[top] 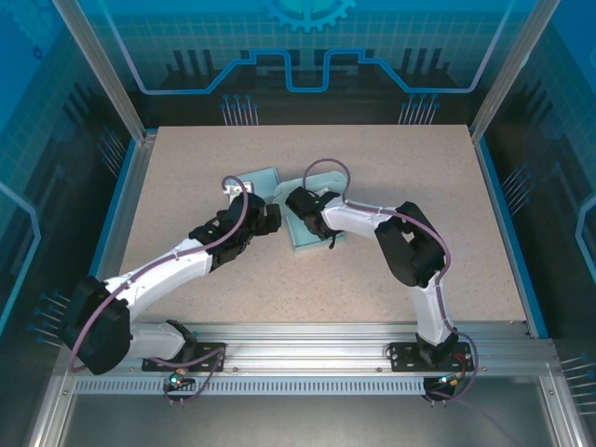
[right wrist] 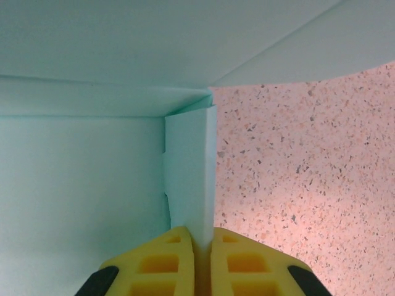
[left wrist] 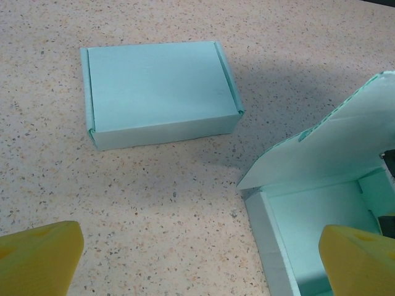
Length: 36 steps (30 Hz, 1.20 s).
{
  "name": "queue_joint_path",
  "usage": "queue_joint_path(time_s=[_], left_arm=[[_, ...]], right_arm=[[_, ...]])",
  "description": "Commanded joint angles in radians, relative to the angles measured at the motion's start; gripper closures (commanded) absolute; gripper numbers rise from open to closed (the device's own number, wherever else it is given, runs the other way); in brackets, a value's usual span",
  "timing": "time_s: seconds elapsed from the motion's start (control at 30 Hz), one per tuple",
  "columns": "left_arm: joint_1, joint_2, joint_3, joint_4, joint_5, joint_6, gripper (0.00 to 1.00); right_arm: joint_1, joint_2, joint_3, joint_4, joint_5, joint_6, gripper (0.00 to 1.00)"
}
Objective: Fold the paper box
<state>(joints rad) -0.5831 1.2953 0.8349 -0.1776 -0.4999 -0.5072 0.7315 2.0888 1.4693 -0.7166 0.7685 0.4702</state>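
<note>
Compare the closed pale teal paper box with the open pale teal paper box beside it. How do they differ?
The closed pale teal paper box has its lid folded flat; the open pale teal paper box has its lid raised, inside showing. The closed box lies untouched; the open box's side flap is pinched by the right gripper. Both are the same colour and paper.

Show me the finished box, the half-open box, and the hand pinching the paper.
closed box [left wrist: 160,86], left wrist view, on its top face.
open box [left wrist: 333,148], left wrist view, on its raised lid.
right hand [right wrist: 202,243], right wrist view, midway between its yellow fingertips.
</note>
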Motion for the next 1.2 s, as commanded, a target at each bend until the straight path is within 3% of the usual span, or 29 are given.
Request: queue_joint_path(time_s=[0.0, 0.13, 0.27, 0.5, 0.7, 0.77, 0.93, 1.0, 1.17], left_arm=[[0.008, 0.014, -0.005, 0.000, 0.006, -0.004, 0.01], [0.008, 0.025, 0.005, 0.000, 0.008, 0.009, 0.01], [0.012, 0.026, 0.027, 0.011, 0.044, 0.143, 0.01], [0.078, -0.011, 0.038, 0.053, 0.287, 0.355, 0.03], [0.118, -0.054, -0.012, 0.144, 0.406, 0.497, 0.04], [0.134, -0.065, -0.031, 0.181, 0.440, 0.525, 0.03], [0.164, -0.077, -0.072, 0.272, 0.523, 0.548, 0.07], [0.178, -0.063, -0.088, 0.306, 0.550, 0.539, 0.16], [0.193, -0.002, -0.096, 0.378, 0.652, 0.549, 0.22]], right_arm=[[0.010, 0.069, -0.005, -0.069, 0.057, 0.031, 0.93], [0.033, 0.067, 0.003, -0.106, 0.064, 0.053, 0.91], [0.045, 0.021, 0.011, -0.128, 0.053, 0.056, 0.77], [0.044, -0.106, 0.019, -0.119, -0.002, 0.024, 0.55], [0.037, -0.237, 0.003, -0.101, -0.071, -0.021, 0.28], [0.023, -0.288, -0.010, -0.085, -0.100, -0.044, 0.26], [-0.060, -0.443, -0.106, 0.029, -0.258, -0.119, 0.25], [-0.127, -0.505, -0.165, 0.103, -0.386, -0.154, 0.25], [-0.318, -0.582, -0.275, 0.256, -0.714, -0.231, 0.24]])
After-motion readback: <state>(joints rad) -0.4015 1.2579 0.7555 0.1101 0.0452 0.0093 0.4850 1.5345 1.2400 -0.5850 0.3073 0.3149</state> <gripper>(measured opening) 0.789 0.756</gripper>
